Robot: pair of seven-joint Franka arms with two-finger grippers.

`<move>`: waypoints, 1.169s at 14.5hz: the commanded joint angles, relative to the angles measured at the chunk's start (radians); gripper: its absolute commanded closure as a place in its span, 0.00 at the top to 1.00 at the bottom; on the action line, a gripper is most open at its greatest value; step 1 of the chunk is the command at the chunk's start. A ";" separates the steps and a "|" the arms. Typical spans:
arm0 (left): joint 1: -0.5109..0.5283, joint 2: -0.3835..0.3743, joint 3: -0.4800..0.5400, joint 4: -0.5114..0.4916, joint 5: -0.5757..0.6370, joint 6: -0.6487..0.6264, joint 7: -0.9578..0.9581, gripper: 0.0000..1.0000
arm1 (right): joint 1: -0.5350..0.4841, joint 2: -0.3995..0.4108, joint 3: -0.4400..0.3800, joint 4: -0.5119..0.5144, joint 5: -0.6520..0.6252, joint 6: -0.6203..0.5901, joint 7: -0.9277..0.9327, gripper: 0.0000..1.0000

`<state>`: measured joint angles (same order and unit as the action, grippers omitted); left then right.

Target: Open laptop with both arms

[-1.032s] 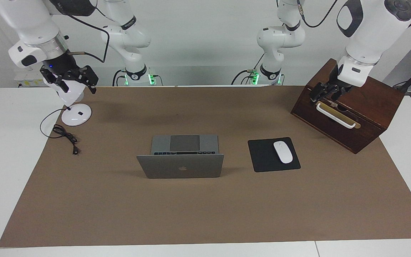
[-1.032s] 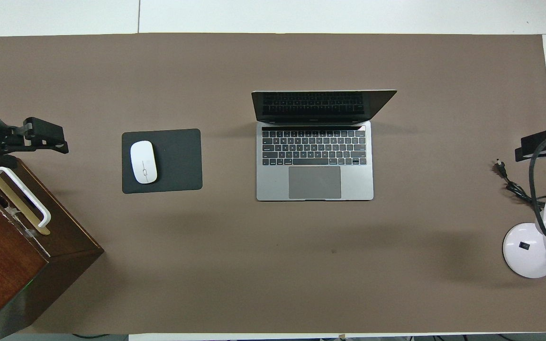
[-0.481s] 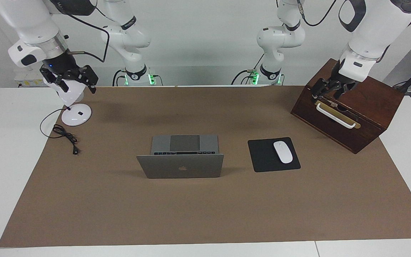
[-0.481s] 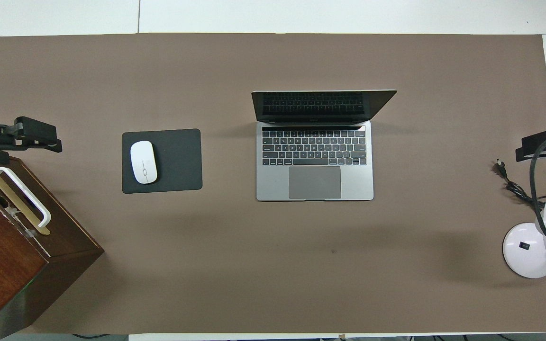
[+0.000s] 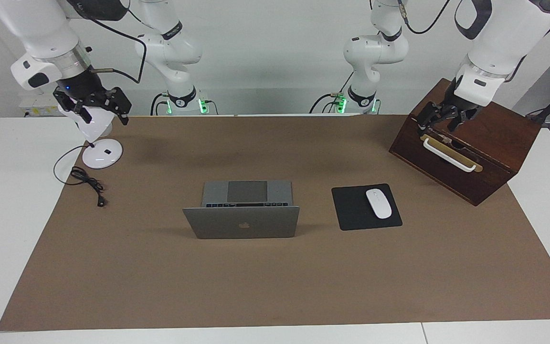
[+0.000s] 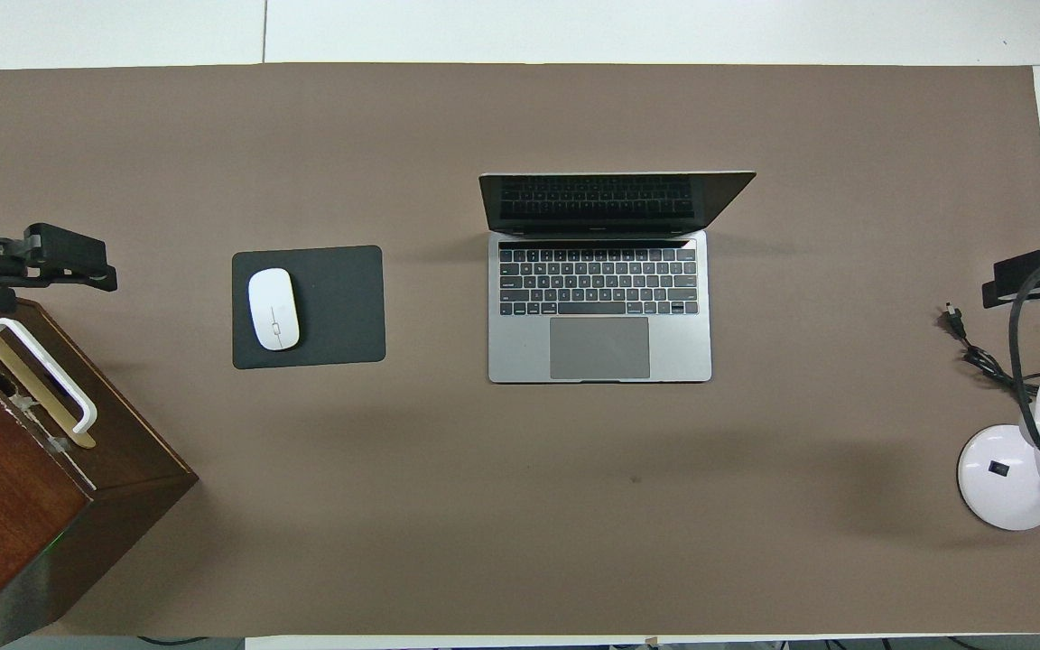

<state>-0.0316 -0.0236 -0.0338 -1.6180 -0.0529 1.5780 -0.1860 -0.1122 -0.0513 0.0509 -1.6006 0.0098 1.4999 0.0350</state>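
Silver-grey aluminium defines the laptop (image 5: 241, 215) at the middle of the surface (image 5: 275, 282), which is covered by a brown mat. Its lid stands raised, the dark apple logo turned away from the robots, while the dark keyboard and grey trackpad face them in the overhead view. Nothing touches it.

Beside the laptop, toward the left arm's end of the surface, a black mousepad (image 5: 351, 210) carries a white mouse (image 5: 378, 203). Farther toward that end and nearer to the robots sits a dark wooden box (image 5: 490, 148) with a white handle (image 5: 448, 155) on a brass plate. The left end effector (image 5: 439, 119) hangs over the box's upper edge, just above the handle, with its fingers spread wide and nothing between them.

Toward the right arm's end of the surface stands a white desk lamp (image 5: 101, 154), its black cord (image 5: 86, 181) trailing onto the mat. The right end effector (image 5: 96, 107) hovers over the lamp's head, well apart from the laptop; its fingers are spread wide, and it appears to carry nothing.

Both arms are at the edges of the scene, each well clear of the laptop.
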 commanded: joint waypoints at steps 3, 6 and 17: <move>0.009 -0.006 -0.003 0.000 0.004 0.025 0.020 1.00 | -0.026 -0.021 0.020 -0.024 -0.016 0.017 -0.032 1.00; 0.009 -0.006 -0.001 0.000 0.004 0.028 0.020 1.00 | -0.026 -0.021 0.018 -0.024 -0.005 0.017 -0.024 1.00; 0.009 -0.016 0.015 -0.057 0.045 0.074 0.095 1.00 | -0.026 -0.021 0.020 -0.021 -0.007 0.016 -0.027 1.00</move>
<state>-0.0303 -0.0227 -0.0206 -1.6614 -0.0233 1.6636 -0.1162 -0.1122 -0.0523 0.0512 -1.6005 0.0098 1.5006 0.0350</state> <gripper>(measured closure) 0.000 0.000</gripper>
